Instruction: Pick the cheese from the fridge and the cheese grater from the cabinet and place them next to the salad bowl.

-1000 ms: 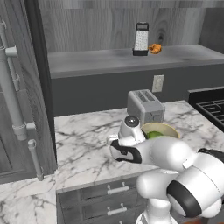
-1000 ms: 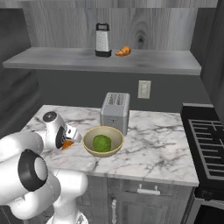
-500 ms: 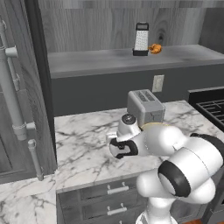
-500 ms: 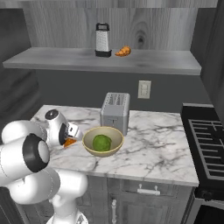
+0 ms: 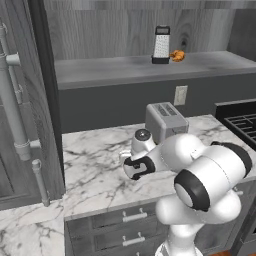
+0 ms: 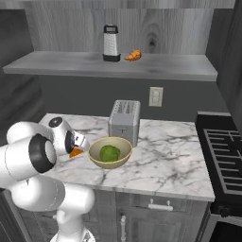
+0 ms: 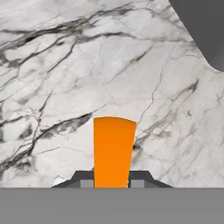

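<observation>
The jaws [image 7: 112, 181] are clamped narrow on the cheese [image 7: 113, 151], held over the marble surface [image 7: 57, 78]. Just beside the jaws sits the salad bowl [image 6: 95, 160] holding green contents [image 6: 110, 153]. The cheese grater [image 6: 110, 43] stands far above on the cabinet shelf [image 6: 165, 66].

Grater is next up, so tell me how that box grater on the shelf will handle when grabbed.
The cheese grater stands tall on a narrow black base, so a sideways nudge would probably tip it. Its metal faces look rigid, so it likely won't flex. They may be slick; the black top handle seems the safer grip. The croissant lies close beside it and could get bumped.
</observation>
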You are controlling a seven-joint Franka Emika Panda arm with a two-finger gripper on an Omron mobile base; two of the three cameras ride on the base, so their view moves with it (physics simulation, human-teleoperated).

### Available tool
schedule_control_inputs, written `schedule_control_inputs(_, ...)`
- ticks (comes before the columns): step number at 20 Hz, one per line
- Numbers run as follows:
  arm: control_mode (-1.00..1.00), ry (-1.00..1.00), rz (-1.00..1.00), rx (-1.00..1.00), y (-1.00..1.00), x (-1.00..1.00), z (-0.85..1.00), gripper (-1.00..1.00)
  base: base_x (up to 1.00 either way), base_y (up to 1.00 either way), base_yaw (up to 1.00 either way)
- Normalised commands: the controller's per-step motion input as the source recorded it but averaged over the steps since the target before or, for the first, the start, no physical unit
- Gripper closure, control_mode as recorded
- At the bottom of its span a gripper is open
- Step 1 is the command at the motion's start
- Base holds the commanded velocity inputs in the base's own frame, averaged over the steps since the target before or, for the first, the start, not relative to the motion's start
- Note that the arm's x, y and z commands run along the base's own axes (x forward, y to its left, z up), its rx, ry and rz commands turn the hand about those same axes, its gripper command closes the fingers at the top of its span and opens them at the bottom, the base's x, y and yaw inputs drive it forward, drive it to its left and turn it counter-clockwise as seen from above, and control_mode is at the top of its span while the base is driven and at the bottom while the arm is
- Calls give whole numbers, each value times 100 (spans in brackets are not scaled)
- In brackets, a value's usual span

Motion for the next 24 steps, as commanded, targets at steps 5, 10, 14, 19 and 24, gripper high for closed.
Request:
schedule_control_inputs(5,-100,0,-4,0,-20,-15,-23,-100,0,0,0)
schedule_control_inputs(10,-100,0,-4,0,-24,-16,-15,-100,0,0,0)
schedule_control_inputs(14,-100,0,-4,0,-24,-14,-11,-100,0,0,0)
schedule_control_inputs(19,-100,-2,-2,6,-6,-8,9,-100,0,0,0)
schedule_control_inputs(24,-100,-1,-1,8,5,-5,36,-100,0,0,0)
